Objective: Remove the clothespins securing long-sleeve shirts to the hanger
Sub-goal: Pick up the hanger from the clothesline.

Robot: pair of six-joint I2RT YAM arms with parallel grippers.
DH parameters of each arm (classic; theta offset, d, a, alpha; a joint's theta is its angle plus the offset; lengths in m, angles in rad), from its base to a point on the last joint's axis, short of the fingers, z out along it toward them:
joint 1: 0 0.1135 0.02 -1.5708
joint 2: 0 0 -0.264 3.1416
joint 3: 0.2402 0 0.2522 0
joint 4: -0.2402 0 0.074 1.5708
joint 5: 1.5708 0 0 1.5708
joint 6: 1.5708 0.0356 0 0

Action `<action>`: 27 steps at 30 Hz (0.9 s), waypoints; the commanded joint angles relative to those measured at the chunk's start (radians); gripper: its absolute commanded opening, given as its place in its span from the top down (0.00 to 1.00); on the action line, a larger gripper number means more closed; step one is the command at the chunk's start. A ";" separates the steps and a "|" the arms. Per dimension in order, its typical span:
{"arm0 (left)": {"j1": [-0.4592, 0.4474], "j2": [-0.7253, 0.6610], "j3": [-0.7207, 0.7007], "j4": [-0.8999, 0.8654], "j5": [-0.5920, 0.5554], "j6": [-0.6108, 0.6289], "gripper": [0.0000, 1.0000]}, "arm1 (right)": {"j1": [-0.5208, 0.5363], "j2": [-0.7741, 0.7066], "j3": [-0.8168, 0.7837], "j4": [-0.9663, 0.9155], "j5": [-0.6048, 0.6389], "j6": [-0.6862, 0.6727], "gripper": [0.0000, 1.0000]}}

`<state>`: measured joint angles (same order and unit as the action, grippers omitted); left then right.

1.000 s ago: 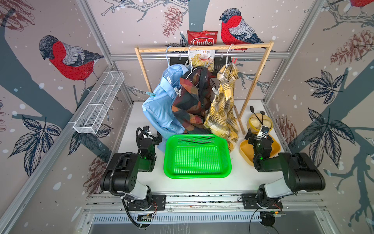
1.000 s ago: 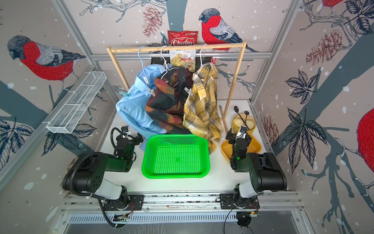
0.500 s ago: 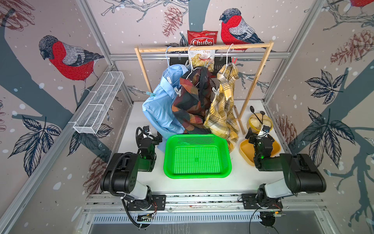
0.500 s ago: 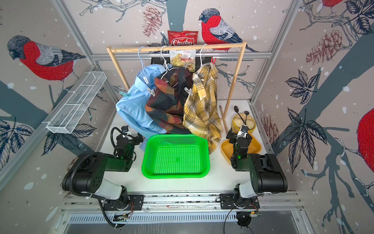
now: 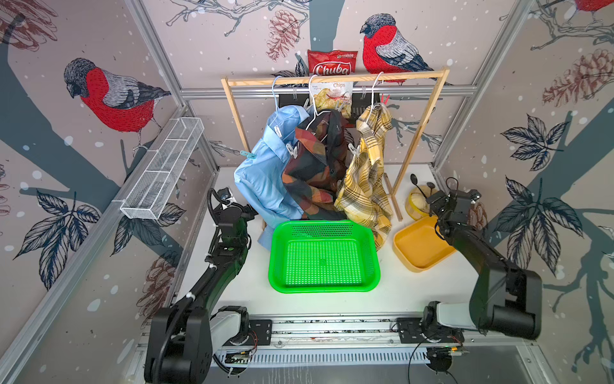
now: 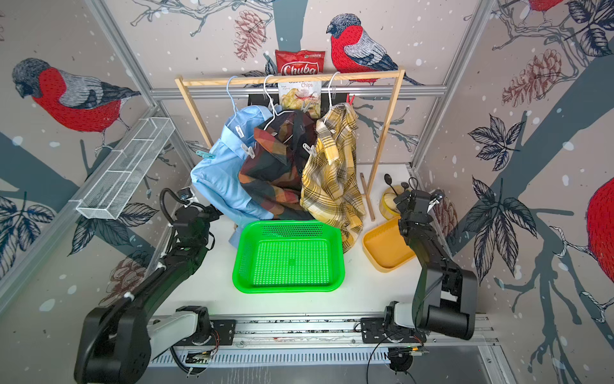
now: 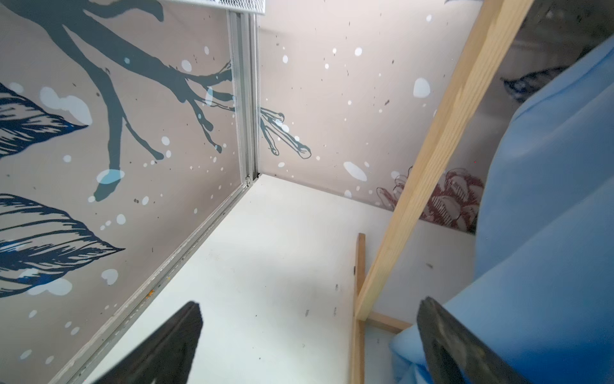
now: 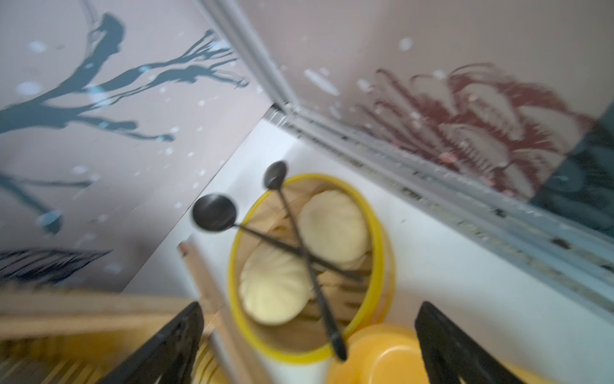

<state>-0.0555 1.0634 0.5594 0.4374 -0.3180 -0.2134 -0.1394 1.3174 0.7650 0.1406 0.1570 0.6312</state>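
Three long-sleeve shirts hang on the hangers of a wooden rack (image 5: 332,78): light blue (image 5: 265,176), dark check (image 5: 315,166) and yellow plaid (image 5: 365,176). Clothespins show on them: a teal one (image 5: 247,154), two whitish ones (image 5: 291,150) (image 5: 352,148) and a red one (image 5: 384,98) by the top of the plaid shirt. My left gripper (image 5: 237,207) stands open beside the blue shirt (image 7: 548,216), one finger (image 7: 442,332) against the cloth. My right gripper (image 5: 442,202) is open and holds nothing, beside a yellow round container (image 8: 382,266).
A green basket (image 5: 322,224) sits in front of the shirts. A yellow tray (image 5: 398,246) lies beside the round container (image 5: 417,202), which holds dark spoons. A wire shelf (image 5: 162,169) hangs on the left wall. Chip bags (image 5: 332,63) hang behind the rail. The rack's post (image 7: 432,166) stands near my left gripper.
Both arms have lifted. The right gripper has swung to the right, beside the round container. Both grippers stay open.
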 commanded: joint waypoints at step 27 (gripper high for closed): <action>-0.007 -0.309 0.432 -0.441 0.417 0.328 0.24 | 0.773 -0.295 -0.011 -0.118 -0.015 -0.264 0.00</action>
<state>-0.0612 0.6991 0.9421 -0.0284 0.0597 0.0032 0.6224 1.0138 0.7547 0.0177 0.1490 0.3889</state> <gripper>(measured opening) 0.780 0.997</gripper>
